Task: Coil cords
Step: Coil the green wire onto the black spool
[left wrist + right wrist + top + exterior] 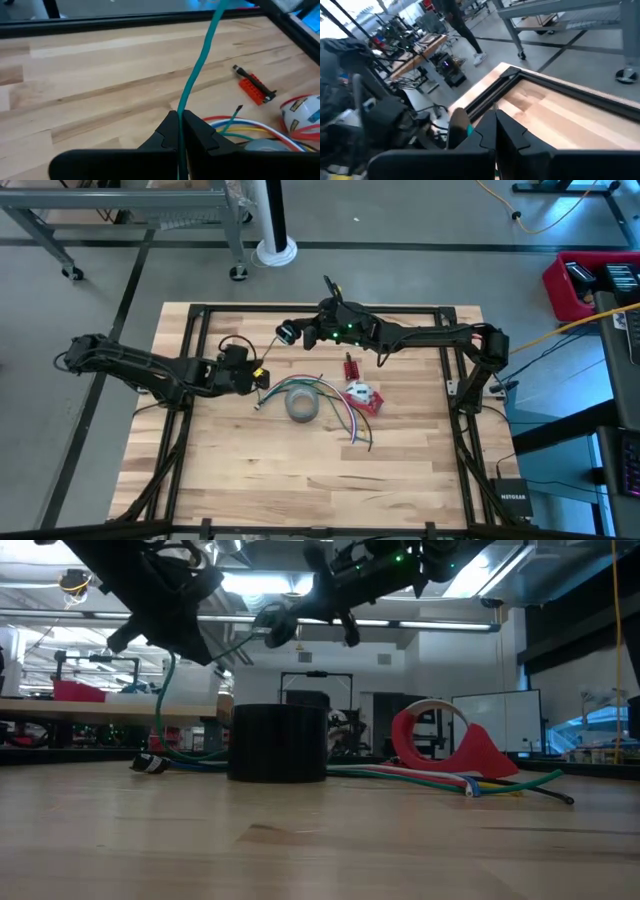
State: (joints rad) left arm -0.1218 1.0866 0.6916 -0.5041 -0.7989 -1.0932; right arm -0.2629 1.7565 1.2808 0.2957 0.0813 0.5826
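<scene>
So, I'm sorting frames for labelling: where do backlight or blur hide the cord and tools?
Low view: bright ceiling lights behind leave both arms and the grey tape roll as dark silhouettes. Left wrist view: the green cord is crisp; the left gripper fingers pinching it are soft. Right wrist view: the right gripper is blurred. High view: evenly lit.

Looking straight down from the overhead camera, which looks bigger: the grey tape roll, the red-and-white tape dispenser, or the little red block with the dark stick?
From largest to smallest in the high view:
1. Grey tape roll
2. Red-and-white tape dispenser, nearly alike, so the top two are uncertain
3. Small red block on a dark stick, clearly smallest
</scene>
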